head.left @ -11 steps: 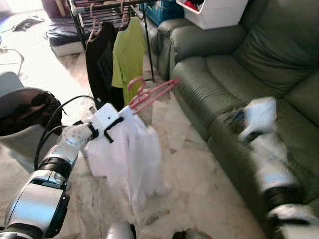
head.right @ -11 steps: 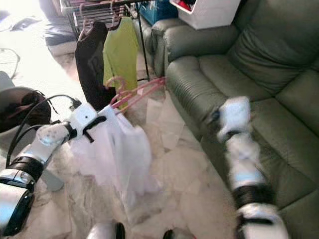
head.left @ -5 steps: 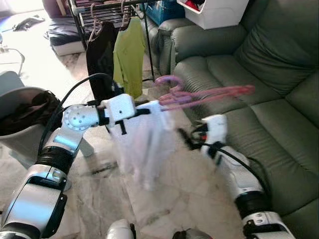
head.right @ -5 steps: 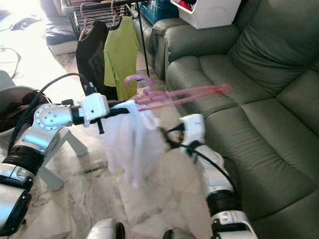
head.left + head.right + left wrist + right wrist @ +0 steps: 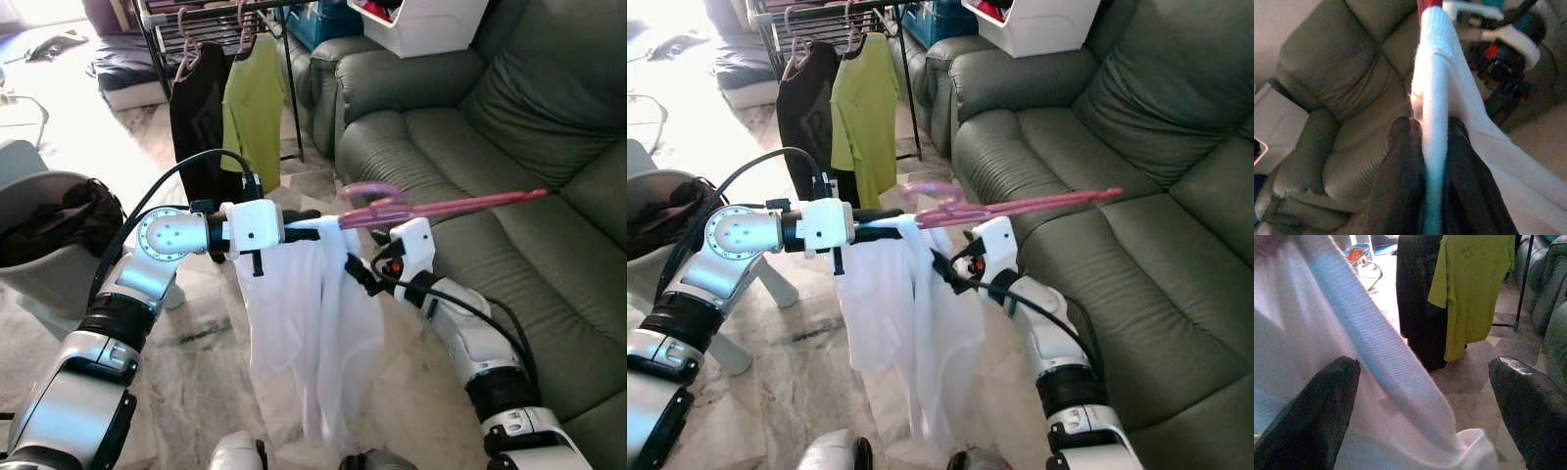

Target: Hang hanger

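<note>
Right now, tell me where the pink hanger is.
In the head views the pink hanger is mid-air ahead of the robot, beside the green sofa, carrying the white garment, which the left claw grips beside its hook.

White ribbed knit cloth shirt (image 5: pixel 313 323), soft and matt, on a smooth pink plastic hanger (image 5: pixel 431 207); beside the shirt, a green sofa (image 5: pixel 509 147) of matt, creased leather-like upholstery; below it, glossy marbled stone floor (image 5: pixel 196 362); brushed silver metal left arm (image 5: pixel 147 269)
</note>
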`<state>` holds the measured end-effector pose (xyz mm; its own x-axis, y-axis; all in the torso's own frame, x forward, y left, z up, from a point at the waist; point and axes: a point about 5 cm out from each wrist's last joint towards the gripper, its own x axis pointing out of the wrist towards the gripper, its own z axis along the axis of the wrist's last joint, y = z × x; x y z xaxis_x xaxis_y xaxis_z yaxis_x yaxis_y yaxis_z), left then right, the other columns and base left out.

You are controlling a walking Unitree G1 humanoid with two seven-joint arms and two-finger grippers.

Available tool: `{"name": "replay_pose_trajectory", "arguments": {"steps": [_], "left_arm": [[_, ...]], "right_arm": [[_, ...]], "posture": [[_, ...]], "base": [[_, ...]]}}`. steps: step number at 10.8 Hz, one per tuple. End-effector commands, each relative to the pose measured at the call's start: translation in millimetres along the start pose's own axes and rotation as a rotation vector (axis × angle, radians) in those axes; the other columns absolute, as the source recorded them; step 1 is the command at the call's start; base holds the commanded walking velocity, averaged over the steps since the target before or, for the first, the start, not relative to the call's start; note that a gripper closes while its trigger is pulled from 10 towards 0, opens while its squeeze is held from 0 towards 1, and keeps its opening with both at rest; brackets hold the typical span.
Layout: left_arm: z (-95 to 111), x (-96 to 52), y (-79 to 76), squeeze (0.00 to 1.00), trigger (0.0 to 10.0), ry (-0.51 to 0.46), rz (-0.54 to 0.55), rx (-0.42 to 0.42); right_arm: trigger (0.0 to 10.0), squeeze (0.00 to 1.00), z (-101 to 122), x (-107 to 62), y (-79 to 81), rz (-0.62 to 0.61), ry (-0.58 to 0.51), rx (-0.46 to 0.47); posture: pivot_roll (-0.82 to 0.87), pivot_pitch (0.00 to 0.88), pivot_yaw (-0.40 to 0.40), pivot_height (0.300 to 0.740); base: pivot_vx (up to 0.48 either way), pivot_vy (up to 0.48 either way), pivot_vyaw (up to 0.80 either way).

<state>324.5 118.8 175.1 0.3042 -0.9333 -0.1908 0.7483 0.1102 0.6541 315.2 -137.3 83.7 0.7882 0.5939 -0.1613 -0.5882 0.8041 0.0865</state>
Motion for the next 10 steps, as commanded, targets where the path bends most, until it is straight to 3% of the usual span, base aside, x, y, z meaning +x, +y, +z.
{"name": "replay_pose_trajectory", "arguments": {"steps": [1,3,7,9,10], "left_arm": [[15.9,1.1,6.4,0.0,0.0,-0.067,-0.012,0.054],[49.4,5.5,18.2,0.0,0.0,-0.202,0.01,0.05],[100.0,9.9,37.8,0.0,0.0,-0.366,0.067,0.094],[104.0,7.9,43.0,0.0,0.0,-0.364,0.088,0.106],[100.5,4.2,45.8,0.0,0.0,-0.337,0.105,0.105]], "right_arm": [[10.0,0.0,3.2,-0.2,-5.5,-0.012,-0.003,0.003],[10.0,0.0,-24.4,-6.0,-16.6,-0.099,0.141,0.023],[10.0,0.0,-53.5,-16.4,-33.5,-0.282,0.279,0.14],[10.0,0.0,-60.7,-25.5,-44.8,-0.387,0.326,0.153],[10.0,0.0,-61.5,-37.2,-60.2,-0.523,0.339,0.141]], "posture": [[-0.01,0.019,-0.028,0.74],[0.0,0.02,-0.035,0.74],[0.0,0.022,-0.041,0.74],[0.0,0.022,-0.041,0.74],[0.0,0.024,-0.042,0.74]], "base": [[0.0,0.0,0.0],[0.0,0.0,0.0],[0.0,0.0,0.0],[0.0,0.0,0.0],[0.0,0.0,0.0]]}}
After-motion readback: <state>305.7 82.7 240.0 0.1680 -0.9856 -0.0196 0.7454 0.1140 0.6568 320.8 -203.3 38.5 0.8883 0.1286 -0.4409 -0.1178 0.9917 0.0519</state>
